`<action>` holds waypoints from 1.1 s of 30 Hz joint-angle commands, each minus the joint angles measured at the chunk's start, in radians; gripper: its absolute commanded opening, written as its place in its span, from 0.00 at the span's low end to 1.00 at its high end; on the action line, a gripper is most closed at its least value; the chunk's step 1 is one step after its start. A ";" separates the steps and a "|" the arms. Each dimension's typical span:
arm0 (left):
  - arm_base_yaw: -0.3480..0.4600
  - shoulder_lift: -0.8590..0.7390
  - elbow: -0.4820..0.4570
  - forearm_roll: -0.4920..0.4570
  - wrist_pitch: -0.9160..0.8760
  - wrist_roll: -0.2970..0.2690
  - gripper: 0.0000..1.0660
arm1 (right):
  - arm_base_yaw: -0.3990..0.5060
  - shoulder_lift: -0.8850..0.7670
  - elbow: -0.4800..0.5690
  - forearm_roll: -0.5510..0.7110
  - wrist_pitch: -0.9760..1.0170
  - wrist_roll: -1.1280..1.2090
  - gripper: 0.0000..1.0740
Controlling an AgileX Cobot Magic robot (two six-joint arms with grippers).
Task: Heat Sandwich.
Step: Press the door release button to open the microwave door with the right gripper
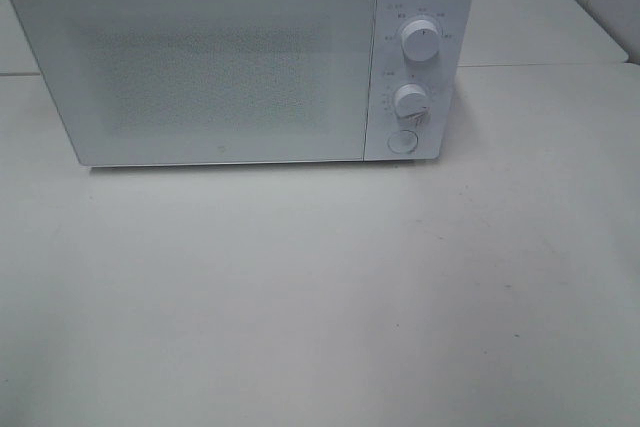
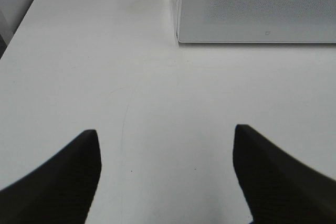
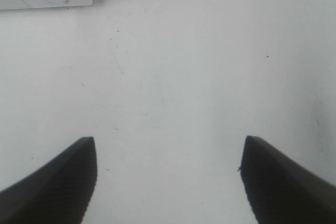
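We see the white boxy microwave (image 1: pixel 200 67) at 12 o'clock; the white tabletop (image 1: pixel 320 297) stretches from its front edge toward 6. Our left gripper (image 2: pixel 165 128) and right gripper (image 3: pixel 168 137) gape wide, holding nothing.

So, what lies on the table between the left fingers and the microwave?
Nothing: in the left wrist view, only bare white table separates the left fingers from the microwave.
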 commanded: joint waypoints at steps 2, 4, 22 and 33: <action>-0.002 -0.017 0.003 -0.003 -0.008 -0.005 0.62 | -0.007 -0.197 0.070 -0.014 0.050 0.001 0.70; -0.002 -0.017 0.003 -0.003 -0.008 -0.005 0.62 | -0.007 -0.228 0.088 -0.015 0.053 0.001 0.70; -0.002 -0.017 0.003 -0.003 -0.008 -0.005 0.62 | -0.007 -0.814 0.375 -0.017 0.175 0.001 0.70; -0.002 -0.017 0.003 -0.003 -0.008 -0.005 0.62 | -0.007 -1.070 0.411 -0.016 0.160 0.043 0.70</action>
